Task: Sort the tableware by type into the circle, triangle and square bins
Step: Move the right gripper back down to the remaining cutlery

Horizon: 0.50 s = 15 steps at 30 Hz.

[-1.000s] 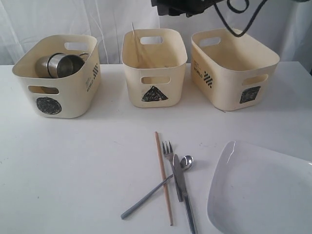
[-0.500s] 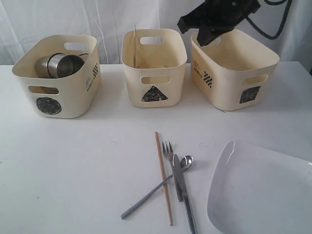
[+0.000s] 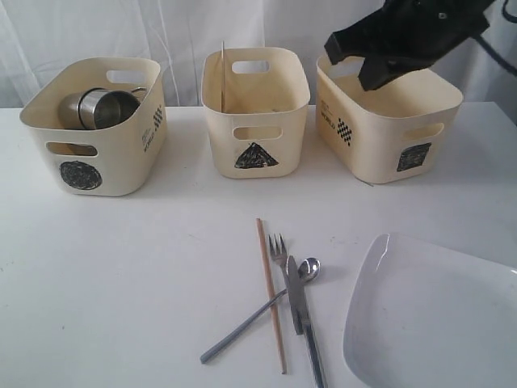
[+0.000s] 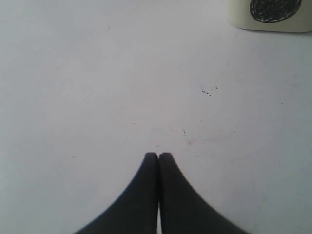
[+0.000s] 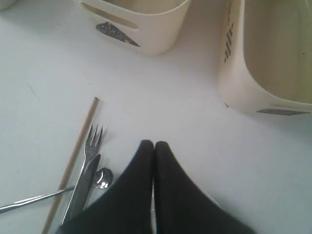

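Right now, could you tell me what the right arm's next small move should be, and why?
Probably open the shut, empty right pincer and lower it toward the loose chopstick on the table: another chopstick already leans in the triangle bin, so this one seems the natural next pick.

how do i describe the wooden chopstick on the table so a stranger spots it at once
On the white table, before the cream plastic bin marked with a black triangle, cutlery lies left of the large white square plate. The thin wooden chopstick is the only pale-brown plain stick; the steel fork, knife and spoon by it are grey.
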{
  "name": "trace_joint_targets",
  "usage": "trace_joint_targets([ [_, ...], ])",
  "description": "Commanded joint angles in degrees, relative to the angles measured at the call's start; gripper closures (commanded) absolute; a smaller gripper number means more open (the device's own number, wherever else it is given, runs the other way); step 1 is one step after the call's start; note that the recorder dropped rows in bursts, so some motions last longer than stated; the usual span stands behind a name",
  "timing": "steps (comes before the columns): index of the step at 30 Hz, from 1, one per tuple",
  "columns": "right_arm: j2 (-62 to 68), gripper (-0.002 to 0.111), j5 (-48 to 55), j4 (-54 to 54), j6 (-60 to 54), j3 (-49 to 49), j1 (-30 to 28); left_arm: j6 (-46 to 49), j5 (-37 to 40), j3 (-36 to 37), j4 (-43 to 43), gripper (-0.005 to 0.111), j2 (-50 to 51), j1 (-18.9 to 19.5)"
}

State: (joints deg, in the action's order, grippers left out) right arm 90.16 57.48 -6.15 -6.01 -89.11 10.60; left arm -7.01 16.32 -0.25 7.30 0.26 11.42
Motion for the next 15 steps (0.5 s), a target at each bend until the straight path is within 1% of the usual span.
trace_joint_targets([
  [1, -8.98, 0.108, -6.58, -0.08, 0.89, 10.15, -0.39, -0.05, -0.13, 0.25, 0.06, 0.107, -0.26, -0.31],
  [8, -15.78, 0.108, -6.39, -1.39, 0.89, 21.53, -0.39, -0.05, -0.13, 0.25, 0.06, 0.107, -0.26, -0.31],
  [11, -15.92, 0.108, -5.98, -5.42, -0.09, 25.82, -0.39, -0.05, -0.13, 0.25, 0.06, 0.107, -0.26, -0.31],
  [15, -14.62, 0.108, -6.72, -14.48, -8.24, 30.77, -0.39, -0.05, -0.13, 0.25, 0.06, 0.107, -0.26, -0.31],
])
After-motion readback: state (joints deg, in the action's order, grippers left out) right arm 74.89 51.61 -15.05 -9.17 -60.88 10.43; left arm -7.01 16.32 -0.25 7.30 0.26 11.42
